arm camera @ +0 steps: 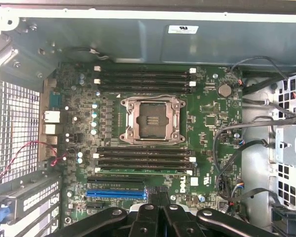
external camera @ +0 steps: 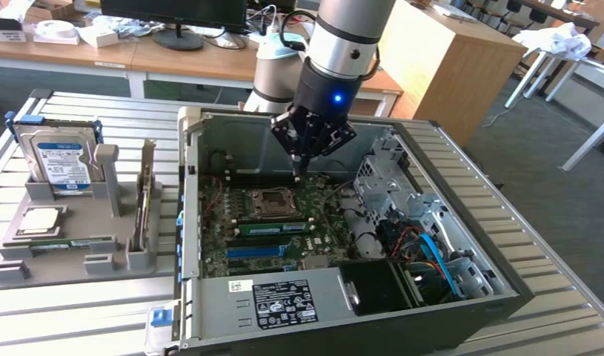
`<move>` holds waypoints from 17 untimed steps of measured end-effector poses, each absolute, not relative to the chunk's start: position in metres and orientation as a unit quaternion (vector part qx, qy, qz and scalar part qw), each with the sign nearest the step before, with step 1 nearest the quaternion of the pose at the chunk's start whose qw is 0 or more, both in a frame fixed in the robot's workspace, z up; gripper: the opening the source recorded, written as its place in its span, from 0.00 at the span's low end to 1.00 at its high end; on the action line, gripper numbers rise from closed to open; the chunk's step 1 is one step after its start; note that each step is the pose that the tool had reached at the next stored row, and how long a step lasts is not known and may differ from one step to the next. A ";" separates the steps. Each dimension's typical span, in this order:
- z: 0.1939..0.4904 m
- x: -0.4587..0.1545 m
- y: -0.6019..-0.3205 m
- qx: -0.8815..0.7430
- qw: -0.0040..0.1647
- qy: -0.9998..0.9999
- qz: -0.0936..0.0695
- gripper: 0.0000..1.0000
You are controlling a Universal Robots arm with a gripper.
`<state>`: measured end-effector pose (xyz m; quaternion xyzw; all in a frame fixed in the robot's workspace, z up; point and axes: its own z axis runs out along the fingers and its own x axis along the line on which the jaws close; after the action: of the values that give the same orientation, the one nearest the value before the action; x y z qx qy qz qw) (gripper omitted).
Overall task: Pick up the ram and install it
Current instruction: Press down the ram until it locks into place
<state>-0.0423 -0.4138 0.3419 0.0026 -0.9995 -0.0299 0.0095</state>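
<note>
In the exterior view, my gripper [external camera: 299,165] hangs inside the open computer case [external camera: 499,274], pointing down at the motherboard [external camera: 218,245]. The fingers are pressed together into one tip and I see nothing between them. Lower than that tip and farther from the camera sits the empty processor socket [external camera: 272,202]. The ram [external camera: 272,227] is on the same side of the socket as the fingers. It is a thin green stick standing on edge in a memory slot, clear of the fingertips and not touched by them. Well away from the fingers, towards the exterior view's left, a grey holder [external camera: 70,263] outside the case carries a hard drive [external camera: 59,165] and an upright expansion card [external camera: 144,204].

In the wrist view, the gripper [arm camera: 158,197] shows its two fingers lying flush against each other, with nothing clamped. Nearest ahead of the fingertips is a blue expansion slot [arm camera: 116,194]. Beyond that slot is a bank of memory slots, and the ram [arm camera: 143,171] fills the one closest to the fingers, its green edge running the slot's full length. The socket [arm camera: 152,121] lies past that bank, and a second bank of black slots [arm camera: 144,79] lies farthest from the fingers.
</note>
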 end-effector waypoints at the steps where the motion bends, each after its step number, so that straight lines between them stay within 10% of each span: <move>1: 0.342 -0.042 -0.414 0.006 0.010 -0.999 -0.030 0.10; 17: 0.342 -0.047 -0.414 0.034 0.010 -0.999 -0.031 0.10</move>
<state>-0.0466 -0.4137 0.3419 0.0339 -0.9989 -0.0306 0.0104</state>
